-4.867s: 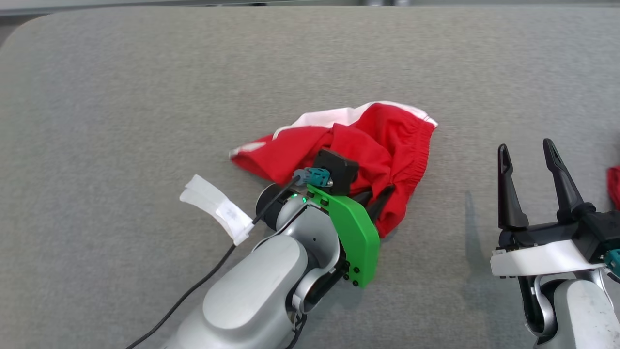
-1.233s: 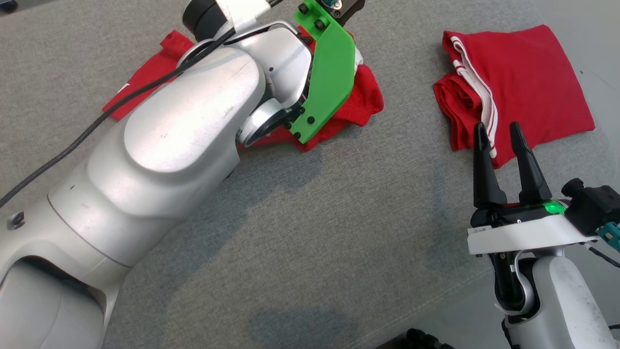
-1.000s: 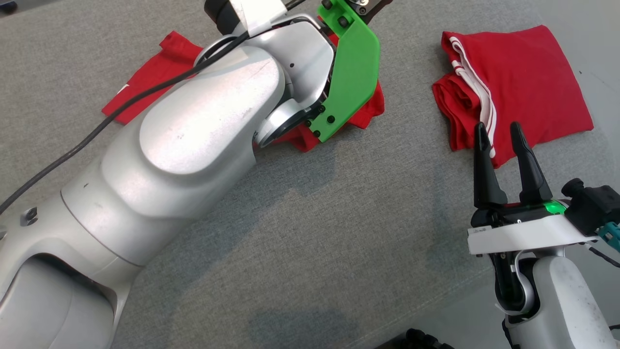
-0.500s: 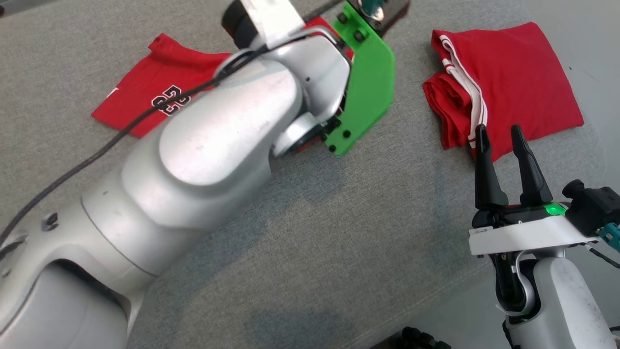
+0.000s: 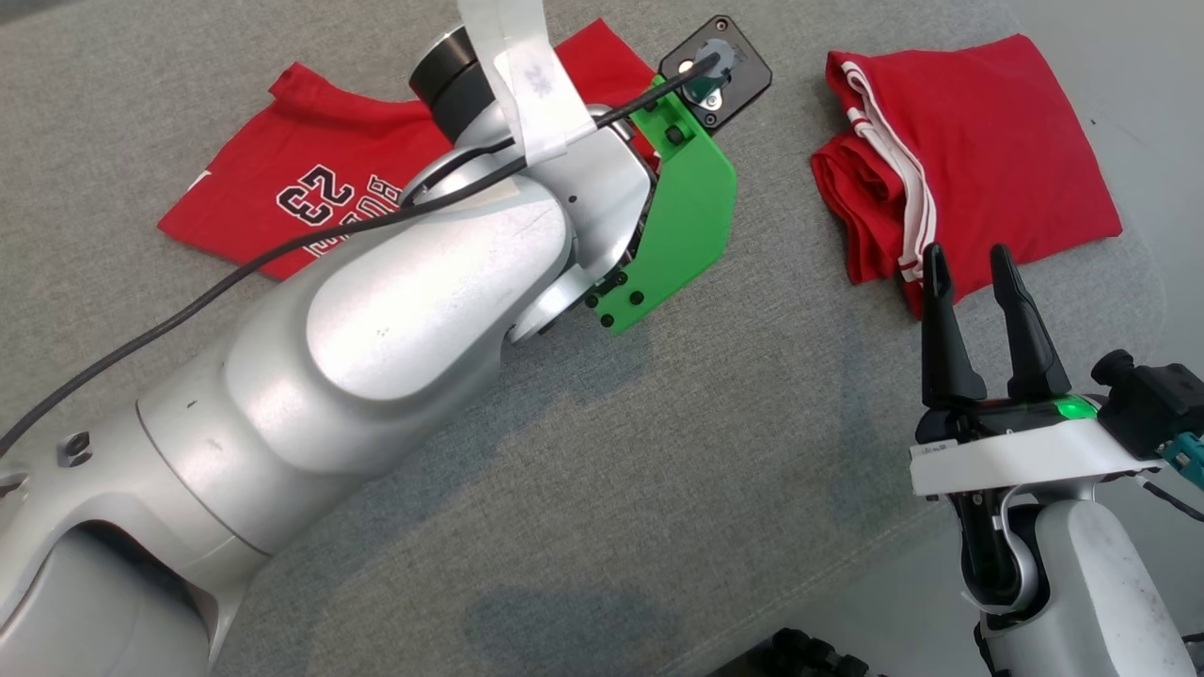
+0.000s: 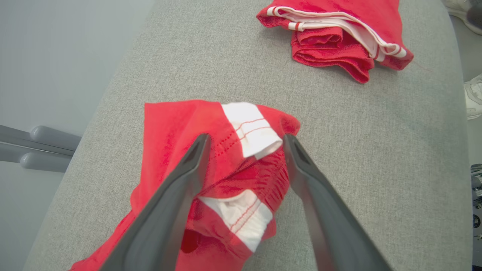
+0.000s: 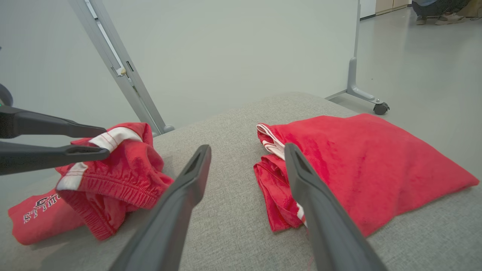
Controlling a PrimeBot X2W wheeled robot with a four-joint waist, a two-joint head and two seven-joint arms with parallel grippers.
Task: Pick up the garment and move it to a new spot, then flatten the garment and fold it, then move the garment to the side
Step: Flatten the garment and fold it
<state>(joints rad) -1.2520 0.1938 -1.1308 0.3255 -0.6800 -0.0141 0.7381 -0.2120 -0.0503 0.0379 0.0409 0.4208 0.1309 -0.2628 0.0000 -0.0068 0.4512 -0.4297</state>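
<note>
One grey fabric tabletop (image 6: pixel 376 150) under crumpled garment (image 6: pixel 233 150), pale wall (image 7: pixel 226 45) beyond.

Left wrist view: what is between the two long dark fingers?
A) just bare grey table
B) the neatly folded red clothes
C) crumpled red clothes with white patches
C: the left end effector is open and its fingers frame the crumpled red garment with white patches, while the folded red garment lies farther off on the grey table.
</note>
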